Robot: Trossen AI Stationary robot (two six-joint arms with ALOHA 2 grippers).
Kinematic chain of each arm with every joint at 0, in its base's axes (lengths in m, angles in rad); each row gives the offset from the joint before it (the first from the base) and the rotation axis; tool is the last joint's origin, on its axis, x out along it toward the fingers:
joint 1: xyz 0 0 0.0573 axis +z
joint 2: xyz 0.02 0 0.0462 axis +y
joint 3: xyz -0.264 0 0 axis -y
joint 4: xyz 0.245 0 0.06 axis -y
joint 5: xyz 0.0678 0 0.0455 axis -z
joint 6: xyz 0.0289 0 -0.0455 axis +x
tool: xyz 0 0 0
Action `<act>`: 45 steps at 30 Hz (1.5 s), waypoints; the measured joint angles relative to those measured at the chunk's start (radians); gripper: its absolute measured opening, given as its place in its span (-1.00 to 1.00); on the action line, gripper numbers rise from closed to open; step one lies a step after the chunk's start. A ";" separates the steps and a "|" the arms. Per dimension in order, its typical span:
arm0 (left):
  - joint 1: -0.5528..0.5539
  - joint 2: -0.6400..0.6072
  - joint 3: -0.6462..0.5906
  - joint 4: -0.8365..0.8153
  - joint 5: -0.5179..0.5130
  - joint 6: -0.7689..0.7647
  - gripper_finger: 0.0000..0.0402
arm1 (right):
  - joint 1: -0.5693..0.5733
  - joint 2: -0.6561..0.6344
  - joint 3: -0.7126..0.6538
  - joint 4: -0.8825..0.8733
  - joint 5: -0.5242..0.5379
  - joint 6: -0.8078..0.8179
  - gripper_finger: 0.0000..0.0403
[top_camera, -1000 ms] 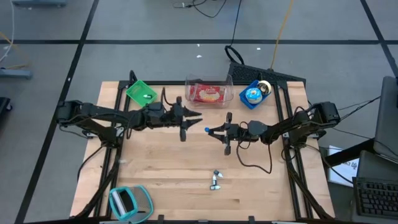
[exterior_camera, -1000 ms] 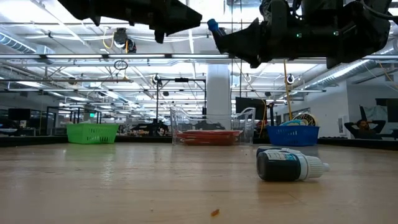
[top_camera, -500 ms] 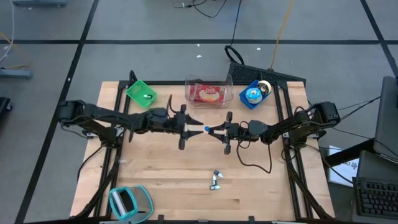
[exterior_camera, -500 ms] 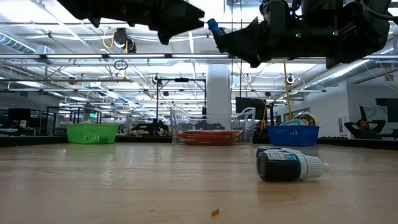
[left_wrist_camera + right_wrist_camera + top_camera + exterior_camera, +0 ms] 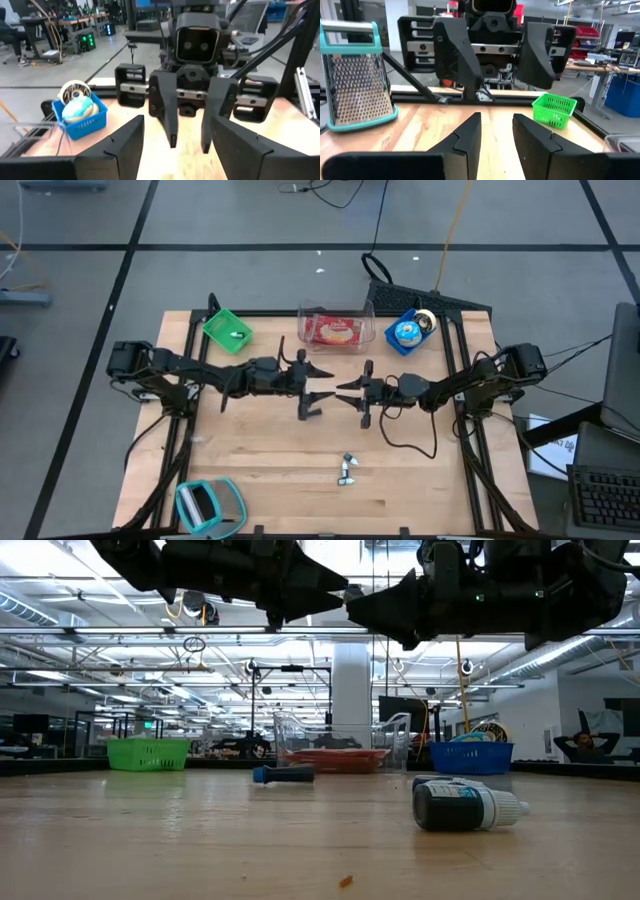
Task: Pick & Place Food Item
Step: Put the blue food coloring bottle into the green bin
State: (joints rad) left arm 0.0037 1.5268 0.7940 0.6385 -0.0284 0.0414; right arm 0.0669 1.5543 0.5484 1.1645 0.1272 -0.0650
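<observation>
Over the middle of the surface [image 5: 150, 830], my left jaws and right jaws now both hang open, and the blue-capped tube [image 5: 283, 774] has dropped below them, slightly toward 6 o'clock, needing another pick.

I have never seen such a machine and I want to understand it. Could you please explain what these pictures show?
It is a robot with two dark arms over a wooden table. One picture looks down from above, one looks level across the table, and two come from cameras on the wrists. The left gripper and the right gripper face each other above the middle, both open, holding nothing. On the table lie a green basket, a clear box with a red food pack, a blue basket, a small bottle, a teal grater and a small dark tube with a blue end.
</observation>
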 joint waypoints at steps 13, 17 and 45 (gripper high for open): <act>0.003 -0.128 0.000 -0.110 0.000 0.003 0.13 | -0.012 0.136 0.323 -0.701 -0.153 -0.005 -0.40; 0.003 -0.153 0.000 -0.162 0.000 0.003 0.13 | -0.035 0.272 0.384 -0.707 -0.236 -0.015 -0.19; 0.003 -0.155 0.000 -0.254 0.000 -0.013 0.13 | -0.079 0.452 0.453 -0.711 -0.232 -0.053 -0.68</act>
State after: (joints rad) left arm 0.0063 1.3720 0.7940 0.3847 -0.0284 0.0280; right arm -0.0125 2.0062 1.0015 0.4539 -0.1052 -0.1177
